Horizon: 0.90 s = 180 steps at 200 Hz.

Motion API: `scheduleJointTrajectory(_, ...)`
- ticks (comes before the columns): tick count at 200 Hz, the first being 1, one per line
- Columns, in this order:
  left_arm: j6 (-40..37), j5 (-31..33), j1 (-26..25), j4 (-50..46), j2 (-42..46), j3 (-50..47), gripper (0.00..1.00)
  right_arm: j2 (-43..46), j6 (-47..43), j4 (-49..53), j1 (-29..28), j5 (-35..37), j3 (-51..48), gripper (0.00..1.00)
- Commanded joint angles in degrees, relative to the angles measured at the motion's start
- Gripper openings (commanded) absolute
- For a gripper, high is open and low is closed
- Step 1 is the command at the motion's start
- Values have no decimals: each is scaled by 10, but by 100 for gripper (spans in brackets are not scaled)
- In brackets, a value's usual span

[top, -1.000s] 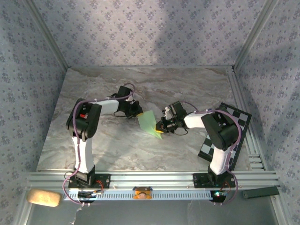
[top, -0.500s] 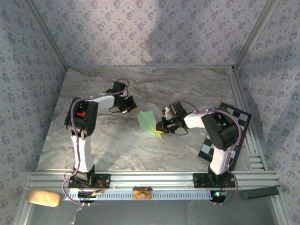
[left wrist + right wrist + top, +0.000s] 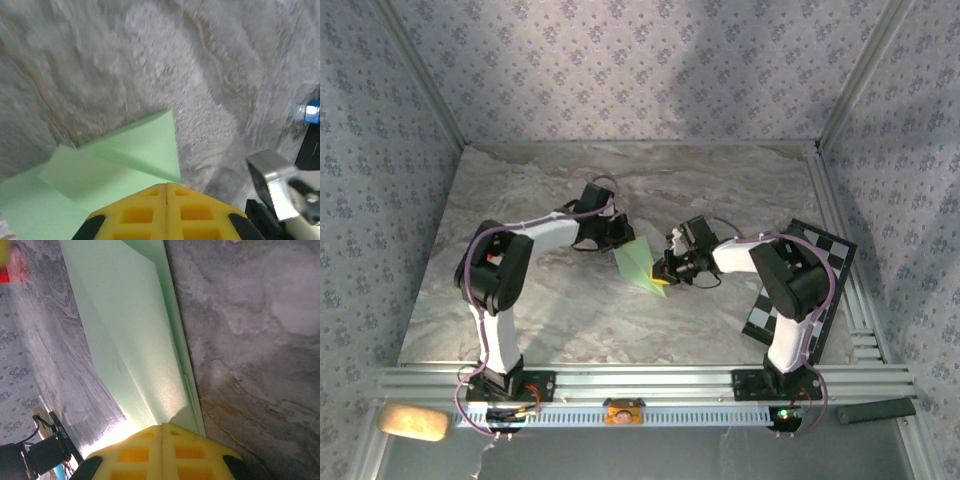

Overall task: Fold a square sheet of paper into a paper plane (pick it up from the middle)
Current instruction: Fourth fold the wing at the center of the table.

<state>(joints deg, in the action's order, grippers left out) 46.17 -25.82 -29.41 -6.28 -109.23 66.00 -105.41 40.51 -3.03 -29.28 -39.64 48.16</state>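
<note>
The left end effector [image 3: 626, 238] is coming back in. Half a second ago it was standing pulled away from the paper, farther from the checkered board [image 3: 800, 290]; now it is sitting at the end of the paper plane [image 3: 638, 262] that points away from the board, much where it was a second ago. Its yellow fingers [image 3: 150, 215] are pressed together with no gap between them, and in the left wrist view the green folds [image 3: 125, 160] are lying just ahead of and under the tips. Whether the tips are touching the sheet or hovering over it, I cannot tell.

The right end effector [image 3: 663, 270] is not shifting across the three moments. It is sitting at the plane's board-side end, fingers likewise closed flat against each other, with the long crease [image 3: 130, 340] running away from its tips [image 3: 162, 437]. It appears to be pinning the paper down rather than pinching it.

The plane itself is lying flat on the desk [image 3: 520, 300], left of the checkered board and apart from it, and is barely moving between frames.

By my reading, the left arm is returning for another pressing pass along a fold while the right is anchoring the paper.
</note>
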Motion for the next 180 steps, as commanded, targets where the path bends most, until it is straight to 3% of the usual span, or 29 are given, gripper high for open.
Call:
scheduleJointTrajectory(1, 12, -7, 1, 31, -21, -22, 5, -22, -8, 99, -3, 52, -21, 0)
scheduleJointTrajectory(49, -2, 45, 7, -27, -60, -23, 1, -3, -11, 101, -1, 33, 5, 0)
scheduleJointTrajectory(94, -15, 48, 11, -39, -61, -26, 1, 27, -41, 132, -8, 1, 80, 0)
scheduleJointTrajectory(180, -18, 35, 10, -30, -65, -23, 1, -96, -40, 154, -29, 5, 184, 0)
